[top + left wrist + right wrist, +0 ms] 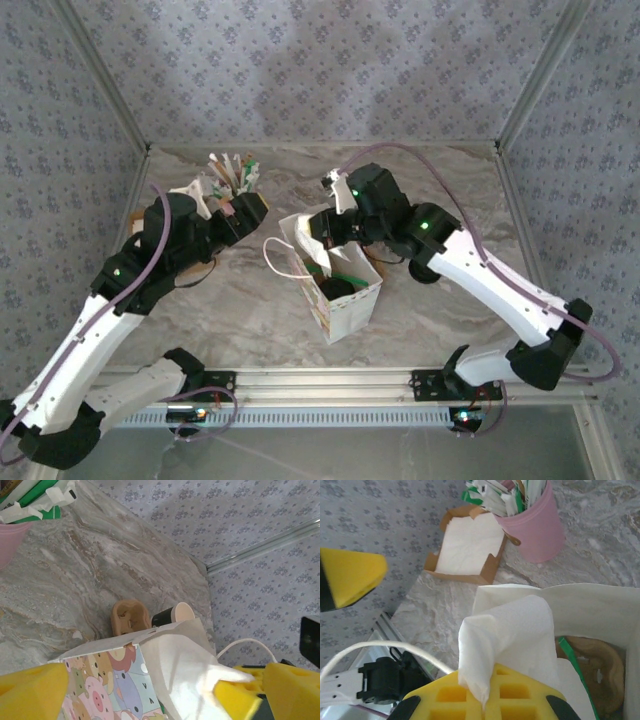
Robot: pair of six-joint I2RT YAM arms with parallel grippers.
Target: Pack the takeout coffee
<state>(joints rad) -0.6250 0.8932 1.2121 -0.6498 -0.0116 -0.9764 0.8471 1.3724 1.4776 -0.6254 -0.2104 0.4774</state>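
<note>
At the bottom edge of the right wrist view, the right gripper (485,697) is clenched on a white napkin (505,640). The crumpled sheet rises out of the closed yellow pads and stands in front of the mouth of the paper bag (590,605). Behind the napkin, toward the lower right of that frame, a green straw (572,655) leans inside the bag beside a tan rounded shape (595,665) that is too hidden to name.

From the top camera the bag stands upright in the middle of the frame, with its white loop handle (280,262) hanging out to the left. The takeout coffee (340,288) sits down inside the bag and shows as a round black lid in the open mouth. The right gripper hangs just over the bag's upper rim.

The left gripper (165,685) is released. Its yellow fingers (30,692) are spread wide into the lower corners of the left wrist view, with the bag's cartoon-printed side and the napkin showing between them. In the top view it lies left of the bag and apart from it.

Beyond the bag, at the centre of the left wrist view, a tan moulded piece (129,617) and a dark-walled cup (167,616) with a cream inside stand just beside each other on the marbled table (75,580).

At the upper right of the right wrist view stands a pink cup (535,525) of straws. A cardboard tray (492,567) of napkins lies just to its left.
</note>
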